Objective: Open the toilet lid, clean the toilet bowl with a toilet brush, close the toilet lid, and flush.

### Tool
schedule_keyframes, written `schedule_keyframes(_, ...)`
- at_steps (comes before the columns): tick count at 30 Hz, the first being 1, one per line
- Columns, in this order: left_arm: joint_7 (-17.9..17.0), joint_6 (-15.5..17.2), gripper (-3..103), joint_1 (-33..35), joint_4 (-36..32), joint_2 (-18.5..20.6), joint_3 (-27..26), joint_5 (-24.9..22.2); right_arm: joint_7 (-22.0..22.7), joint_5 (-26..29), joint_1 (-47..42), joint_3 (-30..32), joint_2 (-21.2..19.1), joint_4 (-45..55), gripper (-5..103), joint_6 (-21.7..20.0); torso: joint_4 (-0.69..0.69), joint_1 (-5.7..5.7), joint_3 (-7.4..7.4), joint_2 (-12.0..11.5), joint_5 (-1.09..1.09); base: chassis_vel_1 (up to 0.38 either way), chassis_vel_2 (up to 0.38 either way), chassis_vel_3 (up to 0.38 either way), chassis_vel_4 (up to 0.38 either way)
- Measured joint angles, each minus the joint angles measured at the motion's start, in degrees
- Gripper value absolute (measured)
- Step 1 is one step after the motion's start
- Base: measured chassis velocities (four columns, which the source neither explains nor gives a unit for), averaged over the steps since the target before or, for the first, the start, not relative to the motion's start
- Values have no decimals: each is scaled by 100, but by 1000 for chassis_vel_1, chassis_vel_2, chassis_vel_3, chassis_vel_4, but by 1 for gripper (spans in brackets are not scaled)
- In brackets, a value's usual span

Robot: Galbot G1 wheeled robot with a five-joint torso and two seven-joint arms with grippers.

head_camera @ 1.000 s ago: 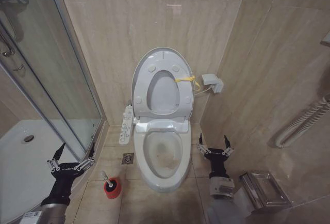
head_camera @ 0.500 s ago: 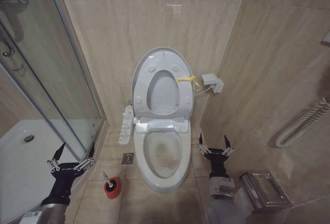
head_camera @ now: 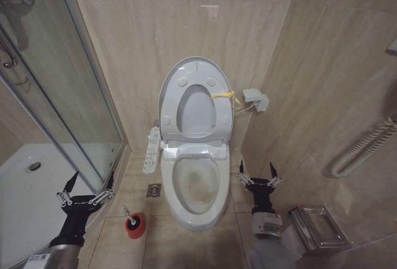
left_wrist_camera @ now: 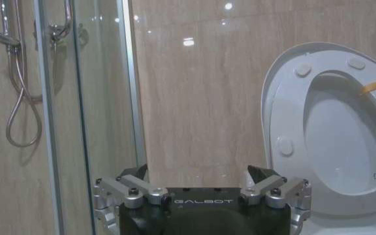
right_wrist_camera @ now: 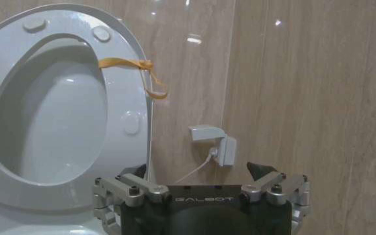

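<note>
The toilet lid [head_camera: 197,66] stands upright against the back wall, with the ring seat [head_camera: 183,131] raised against it and a yellow tie [head_camera: 224,95] at its edge. Below, the toilet bowl [head_camera: 175,199] is uncovered and shows brownish stains inside. The toilet brush [head_camera: 126,211] stands in a red cup holder [head_camera: 135,226] on the floor left of the bowl. My left gripper [head_camera: 92,179] hovers open just left of the brush. My right gripper [head_camera: 256,168] hangs open right of the bowl. The wrist views show the lid [left_wrist_camera: 286,98] and the tie [right_wrist_camera: 126,62].
A glass shower door [head_camera: 80,95] and a white shower tray [head_camera: 18,188] take up the left side. A button panel [head_camera: 151,150] and a floor drain [head_camera: 153,189] lie left of the bowl. A wall box [head_camera: 256,100], a steel holder [head_camera: 316,227] and a white hose [head_camera: 366,148] are on the right.
</note>
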Motion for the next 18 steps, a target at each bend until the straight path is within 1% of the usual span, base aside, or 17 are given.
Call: schedule_keyframes(18, 0, 0, 100, 0, 0, 0, 0, 0, 0, 0, 0, 0, 0, 0, 100, 0, 0, 0, 0, 0, 0, 0, 0, 0, 0)
